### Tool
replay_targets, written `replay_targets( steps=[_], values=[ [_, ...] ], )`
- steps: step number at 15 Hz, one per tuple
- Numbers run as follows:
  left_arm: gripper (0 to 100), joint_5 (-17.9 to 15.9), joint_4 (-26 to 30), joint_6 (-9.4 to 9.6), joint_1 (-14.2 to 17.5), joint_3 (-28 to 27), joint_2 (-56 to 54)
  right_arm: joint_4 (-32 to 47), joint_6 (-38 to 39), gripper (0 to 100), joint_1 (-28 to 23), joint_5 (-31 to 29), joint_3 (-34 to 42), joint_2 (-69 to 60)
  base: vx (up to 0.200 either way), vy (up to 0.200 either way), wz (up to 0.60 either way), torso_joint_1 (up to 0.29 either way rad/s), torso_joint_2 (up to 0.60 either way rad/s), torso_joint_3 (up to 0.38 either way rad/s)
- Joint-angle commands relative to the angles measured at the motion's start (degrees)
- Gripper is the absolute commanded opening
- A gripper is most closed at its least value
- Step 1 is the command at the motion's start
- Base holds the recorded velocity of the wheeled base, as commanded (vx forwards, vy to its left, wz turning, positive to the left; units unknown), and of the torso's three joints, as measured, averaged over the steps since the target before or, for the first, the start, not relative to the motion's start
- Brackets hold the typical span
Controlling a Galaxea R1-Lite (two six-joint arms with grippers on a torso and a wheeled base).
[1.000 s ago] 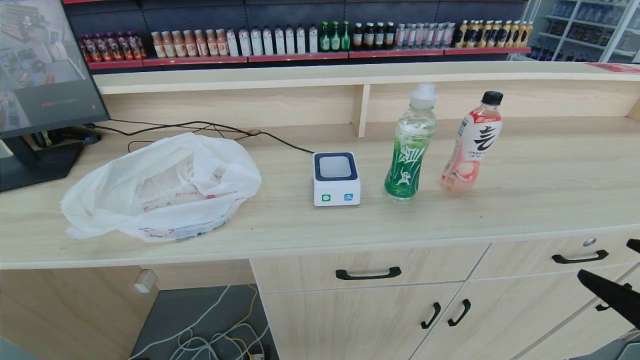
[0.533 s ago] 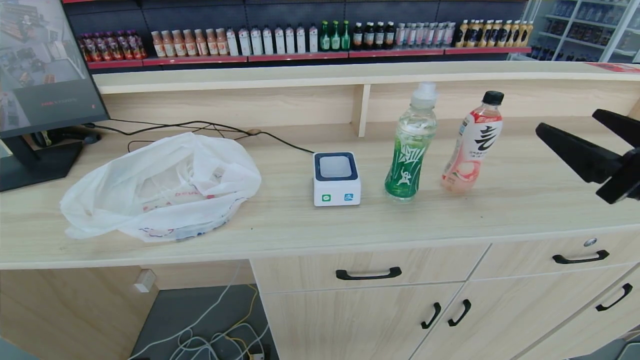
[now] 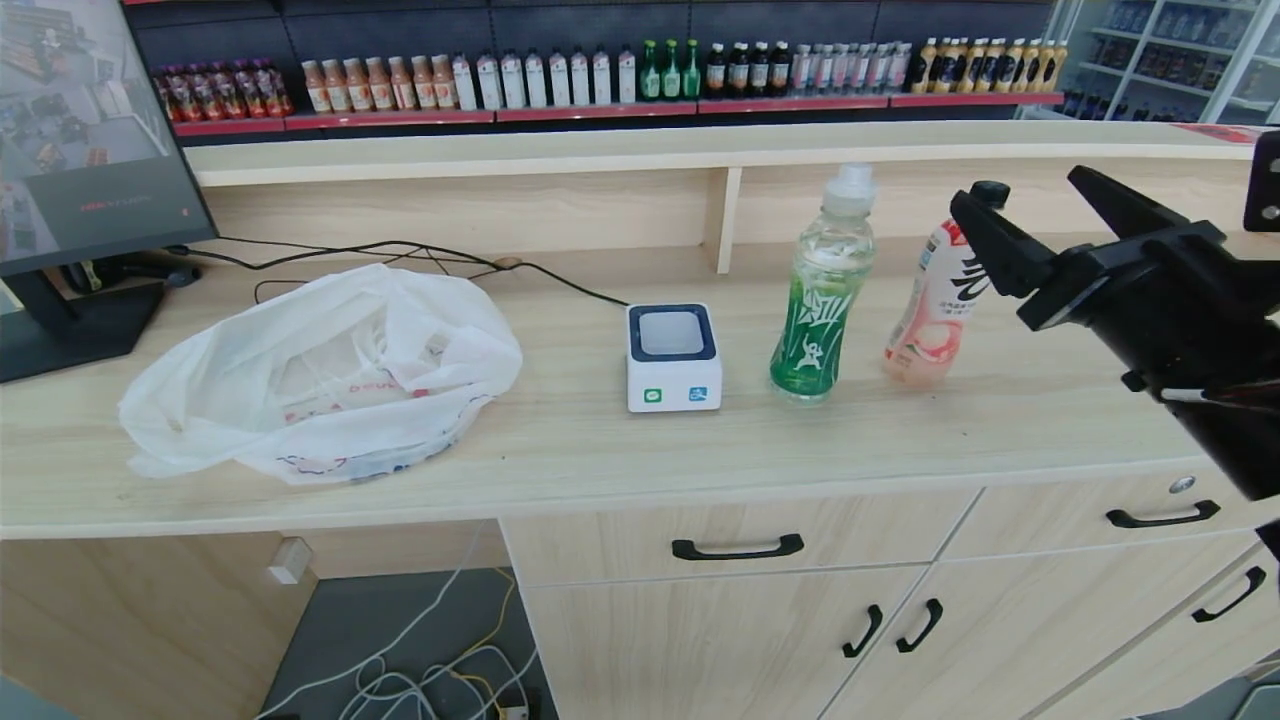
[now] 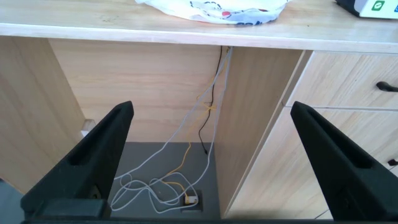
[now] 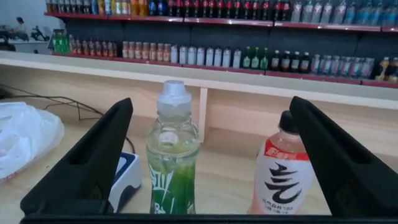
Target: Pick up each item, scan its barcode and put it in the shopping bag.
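Right tool (image 3: pixel 1020 195) is level with the bottle necks, fingers wide apart and empty, off at 3 o'clock from the pink drink bottle (image 3: pixel 935 320). That spread suits a sideways grab round a body. From the head camera one finger overlaps the black cap, so contact is hard to call. The wrist camera suggests clear air.

The green drink bottle (image 3: pixel 820 300) stands upright just beside the pink one, at 3 o'clock from the barcode scanner (image 3: pixel 672 357), a short carry to its window. The shopping bag (image 3: pixel 320 370) lies slumped at 9 o'clock, mouth loose. Left tool (image 4: pixel 211 109) is held in front of the desk (image 3: pixel 1000 420) edge, fingers apart, holding nothing, out of the way.
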Motion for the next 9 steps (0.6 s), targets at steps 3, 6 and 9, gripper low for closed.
replay_targets(
  steps=[3, 6, 9],
  values=[
    [100, 0.01, 0.0, 0.0, 0.0, 0.0, -0.02, -5.75, 0.35, 100, 8.1, -4.46, -1.37, 12.24, 0.0, 0.0, 0.0, 0.0, 0.0, 0.0],
    [100, 0.01, 0.0, 0.0, 0.0, 0.0, -0.02, -5.75, 0.44, 100, 8.19, -4.55, -0.5, 13.2, 0.0, 0.0, 0.0, 0.0, 0.0, 0.0],
    [100, 0.01, 0.0, 0.0, 0.0, 0.0, -0.02, -5.75, 2.11, 100, 7.58, -4.46, 2.32, 13.2, 0.0, 0.0, 0.0, 0.0, 0.0, 0.0]
  ],
)
